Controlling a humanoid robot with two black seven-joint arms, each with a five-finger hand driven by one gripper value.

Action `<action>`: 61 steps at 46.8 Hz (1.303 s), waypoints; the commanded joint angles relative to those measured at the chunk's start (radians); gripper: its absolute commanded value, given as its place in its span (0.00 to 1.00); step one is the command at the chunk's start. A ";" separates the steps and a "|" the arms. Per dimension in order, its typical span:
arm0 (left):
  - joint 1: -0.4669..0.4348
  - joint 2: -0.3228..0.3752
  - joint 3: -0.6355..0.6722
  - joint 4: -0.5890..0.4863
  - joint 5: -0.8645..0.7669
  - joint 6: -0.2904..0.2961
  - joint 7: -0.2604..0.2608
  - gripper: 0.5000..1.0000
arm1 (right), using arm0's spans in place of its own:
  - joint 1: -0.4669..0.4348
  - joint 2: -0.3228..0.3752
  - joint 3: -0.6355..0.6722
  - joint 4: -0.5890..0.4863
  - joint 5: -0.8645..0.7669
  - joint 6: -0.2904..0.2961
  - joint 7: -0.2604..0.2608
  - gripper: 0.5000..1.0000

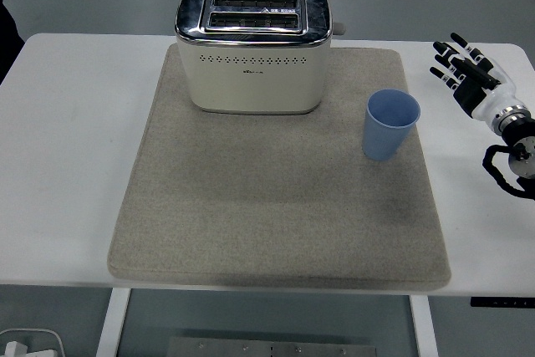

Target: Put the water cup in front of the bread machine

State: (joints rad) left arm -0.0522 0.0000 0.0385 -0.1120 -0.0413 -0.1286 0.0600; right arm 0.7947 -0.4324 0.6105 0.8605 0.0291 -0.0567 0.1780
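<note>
Cup waiting off to the side, right hand poised beside it.

The blue cup stands upright on the grey mat, off the toaster's right front corner rather than in front of it, so the job looks not yet begun. The right hand hangs over the white counter, apart from the cup, fingers spread and holding nothing; that released posture suits a sideways reach to wrap the cup's wall. The bare mat before the toaster's front face gives an obvious landing spot. Being open-topped and light, the cup could tip if nudged. No left hand shows.
</note>
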 commanded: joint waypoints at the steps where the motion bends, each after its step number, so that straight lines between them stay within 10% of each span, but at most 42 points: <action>1: 0.000 0.000 0.003 0.000 0.000 0.001 0.001 0.99 | 0.000 0.001 0.000 0.000 0.000 0.000 0.000 0.83; 37: 0.006 0.000 -0.002 -0.002 -0.002 0.001 -0.012 0.99 | 0.001 -0.005 -0.001 -0.014 -0.006 0.012 0.006 0.83; 61: 0.006 0.000 -0.002 -0.003 -0.002 0.001 -0.014 0.99 | 0.000 -0.039 -0.005 -0.012 -0.138 0.055 0.156 0.83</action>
State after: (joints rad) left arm -0.0460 0.0000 0.0368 -0.1136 -0.0430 -0.1274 0.0474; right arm 0.7932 -0.4647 0.6051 0.8477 -0.1089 -0.0325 0.3188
